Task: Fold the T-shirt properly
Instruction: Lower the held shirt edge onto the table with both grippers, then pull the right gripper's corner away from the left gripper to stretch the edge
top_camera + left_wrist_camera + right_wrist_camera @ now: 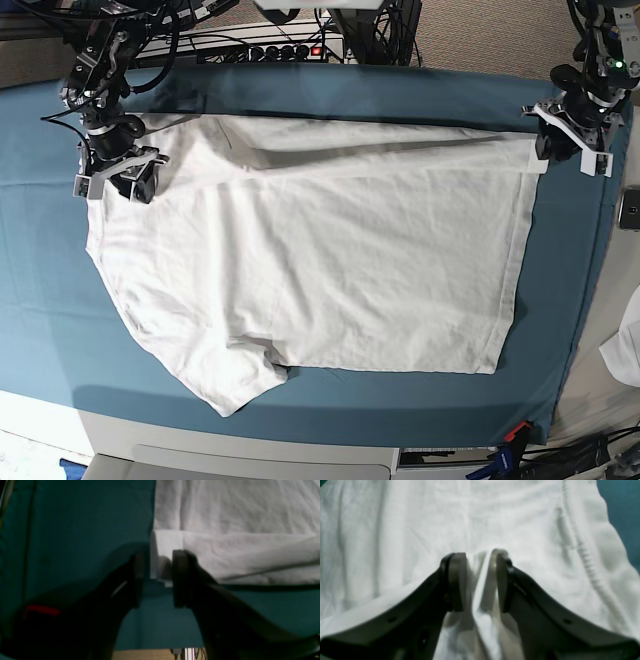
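The white T-shirt (340,260) lies spread on the teal cloth (300,90), its hem toward the right and one sleeve (235,385) at the near left. Along the far edge a strip of the shirt is folded over. At the shirt's far right corner, my left gripper (570,140) is open. The left wrist view has its jaws (158,580) apart, with the shirt's corner (162,555) loose between them. My right gripper (118,180) is at the far left corner. Its jaws (478,580) also stand apart, open, around a raised ridge of white fabric (482,600). A ribbed seam (585,552) runs to the right of it.
Cables and a power strip (280,50) lie behind the table's far edge. A dark device (630,210) and a piece of white fabric (625,345) sit beyond the right edge. The teal cloth ends at the pale front edge (250,450).
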Robot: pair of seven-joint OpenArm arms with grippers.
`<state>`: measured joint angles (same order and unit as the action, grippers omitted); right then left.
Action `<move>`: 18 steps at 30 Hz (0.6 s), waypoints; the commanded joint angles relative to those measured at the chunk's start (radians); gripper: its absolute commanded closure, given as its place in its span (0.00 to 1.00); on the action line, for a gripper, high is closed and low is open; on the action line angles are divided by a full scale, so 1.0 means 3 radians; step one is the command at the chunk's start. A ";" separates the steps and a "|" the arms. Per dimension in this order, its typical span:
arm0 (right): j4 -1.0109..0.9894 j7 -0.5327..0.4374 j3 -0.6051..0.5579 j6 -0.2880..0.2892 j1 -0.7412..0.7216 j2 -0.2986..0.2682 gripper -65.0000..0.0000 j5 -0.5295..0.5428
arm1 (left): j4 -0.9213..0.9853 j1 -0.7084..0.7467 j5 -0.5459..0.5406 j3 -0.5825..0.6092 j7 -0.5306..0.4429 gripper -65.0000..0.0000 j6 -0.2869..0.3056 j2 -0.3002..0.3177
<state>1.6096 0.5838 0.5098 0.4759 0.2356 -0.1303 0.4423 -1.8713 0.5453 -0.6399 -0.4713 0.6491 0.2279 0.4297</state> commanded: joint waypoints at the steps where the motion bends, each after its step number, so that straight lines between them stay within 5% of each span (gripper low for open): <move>1: 0.0051 -0.0153 0.0051 0.0017 -0.0029 -0.0047 0.68 0.0003 | -0.0048 0.0001 0.0010 -0.0028 -0.0079 0.68 0.0003 0.0055; 10: 0.0051 -0.0121 0.0810 0.0008 -0.0081 -0.0048 0.68 0.0001 | -0.0048 0.0001 0.0142 -0.0029 -0.0137 0.68 0.0003 0.0055; 18: 0.0051 0.0565 0.1404 -0.0071 0.0089 -0.0065 0.65 0.0834 | -0.0048 0.0003 0.0142 -0.0029 -0.0122 0.68 0.0004 0.0056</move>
<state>1.6093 0.7677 0.9245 0.4461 0.2623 -0.1326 0.6804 -1.8713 0.5453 -0.5938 -0.4713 0.6338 0.2279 0.4297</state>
